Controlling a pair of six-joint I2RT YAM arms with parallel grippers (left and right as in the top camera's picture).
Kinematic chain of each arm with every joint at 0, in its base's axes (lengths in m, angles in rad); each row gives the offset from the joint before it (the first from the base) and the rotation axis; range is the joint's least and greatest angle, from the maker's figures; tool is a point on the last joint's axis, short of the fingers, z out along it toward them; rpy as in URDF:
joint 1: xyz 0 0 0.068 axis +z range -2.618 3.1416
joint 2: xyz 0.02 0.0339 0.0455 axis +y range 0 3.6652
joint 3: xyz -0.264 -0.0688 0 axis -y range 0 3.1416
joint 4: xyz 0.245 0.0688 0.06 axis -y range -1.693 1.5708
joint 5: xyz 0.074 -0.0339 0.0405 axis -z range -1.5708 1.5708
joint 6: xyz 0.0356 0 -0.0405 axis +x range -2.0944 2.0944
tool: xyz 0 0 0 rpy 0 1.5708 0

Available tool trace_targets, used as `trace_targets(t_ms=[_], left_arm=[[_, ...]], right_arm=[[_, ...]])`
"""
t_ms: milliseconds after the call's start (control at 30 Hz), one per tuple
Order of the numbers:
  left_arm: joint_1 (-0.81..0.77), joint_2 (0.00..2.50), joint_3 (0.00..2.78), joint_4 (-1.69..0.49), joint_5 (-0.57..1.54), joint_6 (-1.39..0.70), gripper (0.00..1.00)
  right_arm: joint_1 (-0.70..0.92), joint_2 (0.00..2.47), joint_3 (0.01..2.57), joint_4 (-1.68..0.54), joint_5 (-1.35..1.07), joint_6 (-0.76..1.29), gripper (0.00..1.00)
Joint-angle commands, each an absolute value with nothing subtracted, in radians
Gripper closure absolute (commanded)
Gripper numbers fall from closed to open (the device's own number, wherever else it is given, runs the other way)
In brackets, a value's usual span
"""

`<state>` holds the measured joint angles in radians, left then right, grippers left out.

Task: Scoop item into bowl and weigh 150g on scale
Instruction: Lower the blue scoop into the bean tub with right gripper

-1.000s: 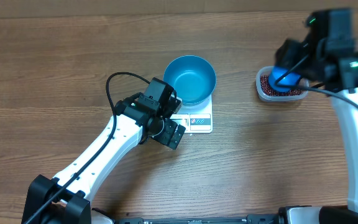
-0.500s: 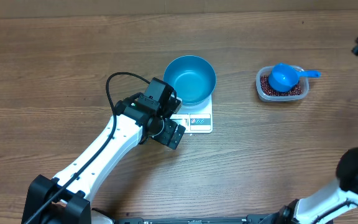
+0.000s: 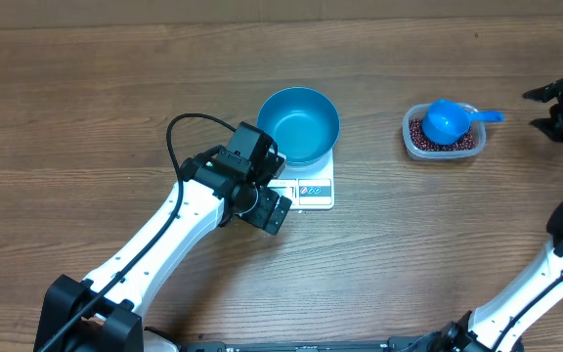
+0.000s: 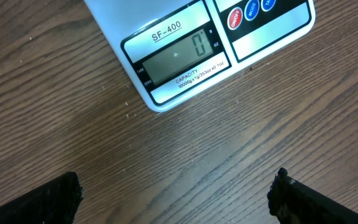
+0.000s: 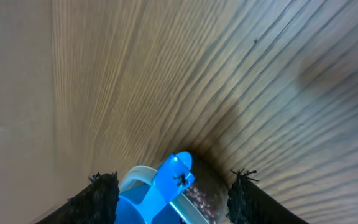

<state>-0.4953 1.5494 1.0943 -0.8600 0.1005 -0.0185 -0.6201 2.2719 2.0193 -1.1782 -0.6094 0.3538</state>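
Blue plastic scoop point(image 3: 448, 119) lies cup-up on the beans point(image 3: 418, 130) in the clear tub point(image 3: 443, 155), its handle point(image 3: 492, 115) pointing at the right fingers point(image 5: 101, 198). These stand apart, empty, near the handle but clear of it. The step looks like taking the scoop: bring 1 finger to each side of the handle, level, and close near its end so the cup dips freely. The blue bowl point(image 3: 298, 124) sits empty on the scale point(image 3: 319, 174), display point(image 4: 176, 59) at 0. The left fingers point(image 4: 51, 199) gape wide above the counter point(image 4: 185, 155), just beside the scale.
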Motion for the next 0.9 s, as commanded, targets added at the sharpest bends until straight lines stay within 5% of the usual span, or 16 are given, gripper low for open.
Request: trace_targets(t_ms=[0,600,867], left_arm=[[-0.491,1.531,1.098,-0.859,0.097,0.001,0.00],[-0.491,1.531,1.098,-0.859,0.097,0.001,0.00],[-0.491,1.531,1.098,-0.859,0.097,0.001,0.00]], right_arm=[[-0.617,2.307,2.012,-1.165,-0.683,0.369,0.41],[-0.596,2.315,1.743,-0.883,-0.916,0.445,0.42],[-0.622,2.312,1.763,-0.859,-0.997,0.457,0.58]])
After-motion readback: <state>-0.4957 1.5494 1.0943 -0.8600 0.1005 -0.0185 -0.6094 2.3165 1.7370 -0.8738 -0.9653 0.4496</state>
